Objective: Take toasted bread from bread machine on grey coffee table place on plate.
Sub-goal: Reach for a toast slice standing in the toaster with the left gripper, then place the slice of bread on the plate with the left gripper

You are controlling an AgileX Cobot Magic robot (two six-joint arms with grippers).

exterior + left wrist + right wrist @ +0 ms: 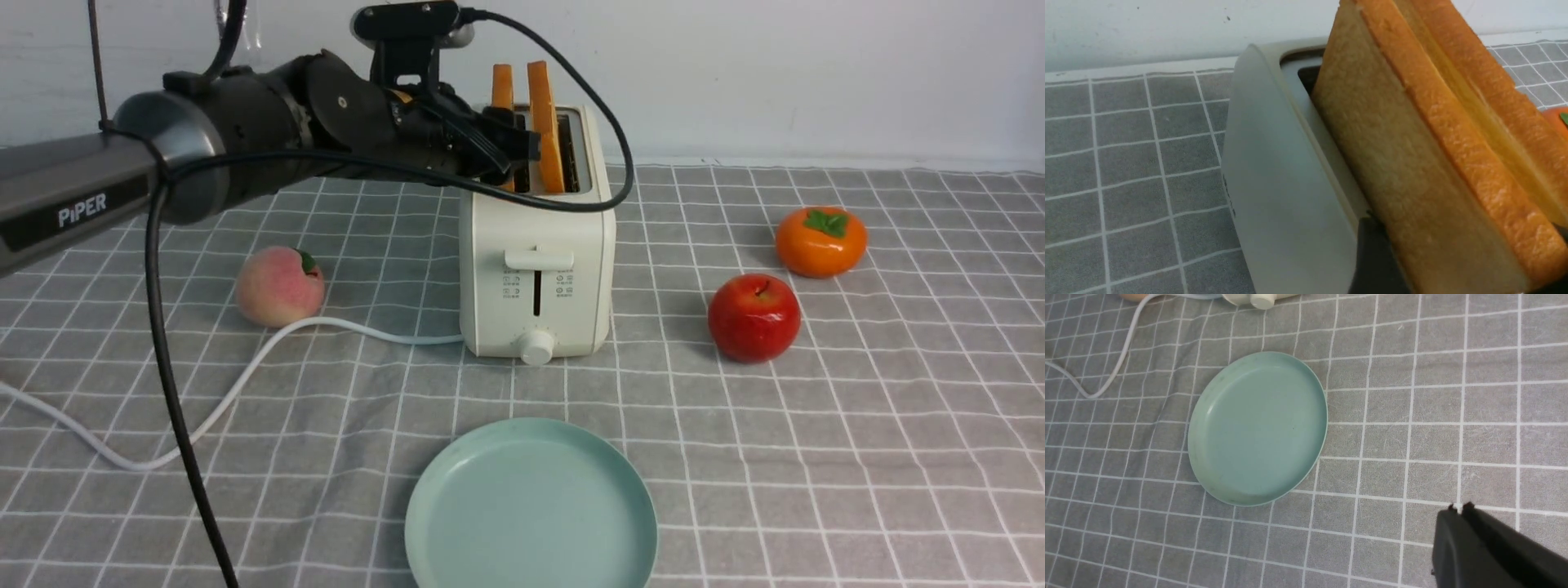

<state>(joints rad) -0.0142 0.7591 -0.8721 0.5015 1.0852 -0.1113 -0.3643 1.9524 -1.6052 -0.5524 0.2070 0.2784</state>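
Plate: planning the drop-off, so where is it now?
Front view: the plate lies centrally at the table's near edge, just in front of the toaster.

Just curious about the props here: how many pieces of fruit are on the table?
3: a peach left of the toaster, a red apple to its right, a persimmon behind the apple.

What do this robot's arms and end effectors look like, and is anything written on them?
The left arm is dark grey and black with a rounded silver-grey joint, white PiPER lettering and looping black cables. A black camera bracket tops its wrist. The left end effector and right end effector are matte black.
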